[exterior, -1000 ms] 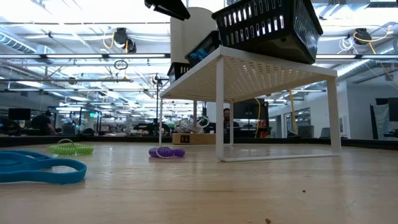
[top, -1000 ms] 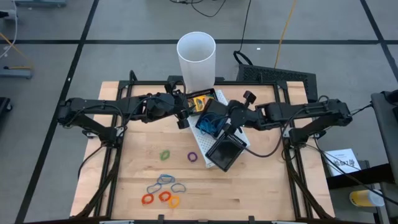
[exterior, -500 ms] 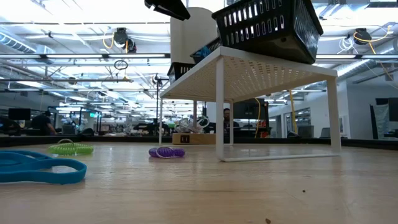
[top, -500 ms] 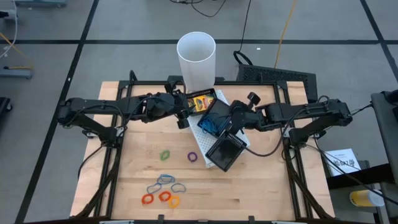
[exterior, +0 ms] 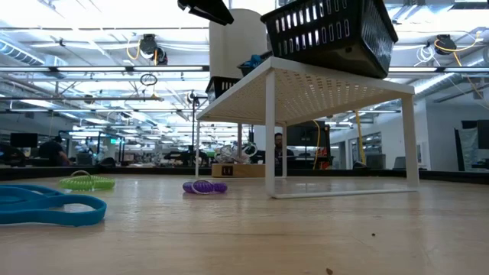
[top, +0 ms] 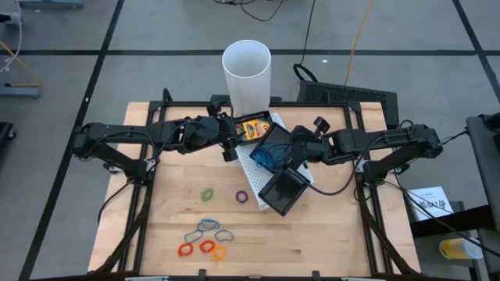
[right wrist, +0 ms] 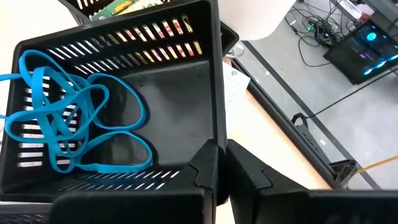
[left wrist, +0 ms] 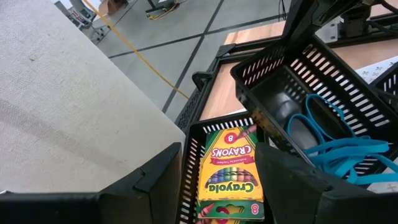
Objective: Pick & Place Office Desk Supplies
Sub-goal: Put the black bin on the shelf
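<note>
A black mesh tray (top: 275, 160) sits on a white perforated riser (exterior: 306, 85) next to the tall white cup (top: 248, 72). Its far compartment holds yellow-and-green crayon boxes (left wrist: 231, 169). The middle compartment holds tangled blue rubber bands (right wrist: 68, 118). More loops lie on the table: green (top: 207, 193), purple (top: 241, 197), and a blue, grey, red and orange cluster (top: 205, 238). My left gripper (left wrist: 217, 186) is open and hovers over the crayon boxes. My right gripper (right wrist: 225, 169) is shut on the middle compartment's wall. My right gripper pinches the middle compartment's side wall at its upper rim (right wrist: 221, 134), one finger inside the compartment and one outside. It comes slanting from the table's right side. The compartment is held tilted over the riser among the others.
The riser's legs (exterior: 270, 137) stand on the wooden table, with open room under it. The near compartment (top: 281, 191) juts past the riser's near edge. The cup stands just behind the tray. Bare wood lies at the table's near right (top: 320, 234).
My right gripper has moved a little toward the table's right edge and down. The middle compartment with the blue bands, tipped up a second ago, is still held tilted over the riser. The left arm has kept still.
</note>
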Motion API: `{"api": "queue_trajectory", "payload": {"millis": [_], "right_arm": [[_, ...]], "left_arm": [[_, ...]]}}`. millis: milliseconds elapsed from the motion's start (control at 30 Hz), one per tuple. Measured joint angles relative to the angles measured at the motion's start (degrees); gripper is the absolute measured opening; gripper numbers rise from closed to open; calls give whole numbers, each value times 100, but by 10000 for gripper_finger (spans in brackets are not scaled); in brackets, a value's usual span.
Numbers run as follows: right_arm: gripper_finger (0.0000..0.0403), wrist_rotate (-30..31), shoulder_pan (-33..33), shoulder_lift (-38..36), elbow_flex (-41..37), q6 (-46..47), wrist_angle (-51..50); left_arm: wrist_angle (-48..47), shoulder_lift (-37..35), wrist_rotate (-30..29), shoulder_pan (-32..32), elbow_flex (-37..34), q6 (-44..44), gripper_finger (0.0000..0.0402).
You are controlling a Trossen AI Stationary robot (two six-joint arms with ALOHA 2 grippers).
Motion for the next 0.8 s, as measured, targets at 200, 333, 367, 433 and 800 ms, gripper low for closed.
{"api": "queue_trajectory", "payload": {"millis": [200,333,367,433,800], "right_arm": [[11,-2,0,0,0,171,-142],[11,-2,-2,0,0,181,-154],[11,-2,-2,0,0,197,-170],[11,-2,-3,0,0,200,-184],[27,-15,-57,4,0,45,-166]], "left_arm": [[0,0,-1,0,0,3,214],[1,0,-2,0,0,64,214],[2,0,-2,0,0,76,214],[2,0,-2,0,0,79,214],[4,0,-2,0,-2,79,214]]}}
